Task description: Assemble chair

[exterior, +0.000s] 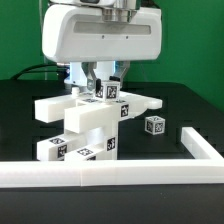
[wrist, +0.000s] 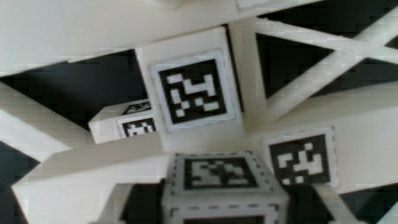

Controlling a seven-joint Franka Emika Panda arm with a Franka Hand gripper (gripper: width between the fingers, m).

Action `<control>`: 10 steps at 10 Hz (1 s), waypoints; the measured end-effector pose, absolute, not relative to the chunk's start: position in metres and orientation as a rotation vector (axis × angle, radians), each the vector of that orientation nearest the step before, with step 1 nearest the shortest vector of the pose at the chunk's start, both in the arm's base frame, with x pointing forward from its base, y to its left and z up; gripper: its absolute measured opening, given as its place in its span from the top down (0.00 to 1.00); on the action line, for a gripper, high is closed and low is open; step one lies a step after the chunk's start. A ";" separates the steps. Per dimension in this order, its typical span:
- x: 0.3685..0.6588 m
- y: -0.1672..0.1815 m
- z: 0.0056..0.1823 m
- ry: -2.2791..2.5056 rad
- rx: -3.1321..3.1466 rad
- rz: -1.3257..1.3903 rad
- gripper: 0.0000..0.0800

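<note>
White plastic parts bearing black-and-white tags make up the chair point(exterior: 92, 120), which is found part-built as a stack directly beneath the pincer point(exterior: 107, 86) on the dark table point(exterior: 110, 205). The pincer is positioned at the top of that stack. Its jaws are seen pressed against opposite sides of a tagged block point(exterior: 110, 92), and the block is judged to be gripped. Whether this block is already joined to the pieces under it cannot be told.

In the wrist view the same block point(wrist: 222, 175) is shown between the jaws of the pincer point(wrist: 222, 188), with its tag facing the camera. Just beyond it an upright tagged piece point(wrist: 192, 88) is recorded, and beside that a panel with crossing bars point(wrist: 320, 45).

Below the pincer, long blocky pieces are observed lying across one another at differing angles. A loose cube point(exterior: 155, 125) is noted apart from the stack, lower than the pincer and toward the exterior view's right. The border frame point(exterior: 120, 170) is recorded well below the pincer, in front of the stack.
</note>
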State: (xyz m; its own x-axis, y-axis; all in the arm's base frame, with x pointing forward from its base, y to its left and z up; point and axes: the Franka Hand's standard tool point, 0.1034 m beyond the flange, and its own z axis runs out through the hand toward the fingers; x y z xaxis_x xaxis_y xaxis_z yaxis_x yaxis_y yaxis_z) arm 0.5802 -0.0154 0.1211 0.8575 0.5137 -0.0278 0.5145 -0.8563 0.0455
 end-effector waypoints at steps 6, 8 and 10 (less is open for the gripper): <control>0.580 -0.015 0.121 0.185 3.084 -0.006 0.64; 0.580 -0.014 0.121 -0.119 3.089 0.002 0.64; 0.580 -0.013 0.121 -0.291 3.079 0.006 0.64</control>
